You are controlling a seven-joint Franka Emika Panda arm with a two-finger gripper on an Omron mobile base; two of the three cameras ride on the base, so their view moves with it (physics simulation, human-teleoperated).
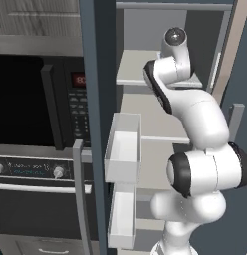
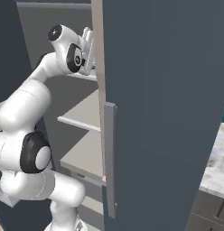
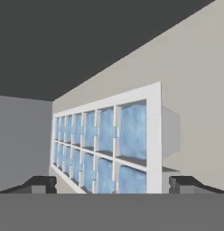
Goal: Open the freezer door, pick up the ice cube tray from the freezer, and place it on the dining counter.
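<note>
Ice cube tray point(image 3: 107, 146) just ahead of pincer point(image 3: 113, 184), between its wide-spread, released fingertips point(image 3: 41, 184), on a freezer point(image 1: 160, 114) shelf. Tray's near end cut off at bottom.

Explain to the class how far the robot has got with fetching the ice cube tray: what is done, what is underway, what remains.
Done: the freezer door stands open, its white bins facing out. Underway: the arm reaches onto a freezer shelf, and the open gripper frames the ice cube tray without closing on it. Left: grasp the tray, lift it out, and carry it to the dining counter.
</note>
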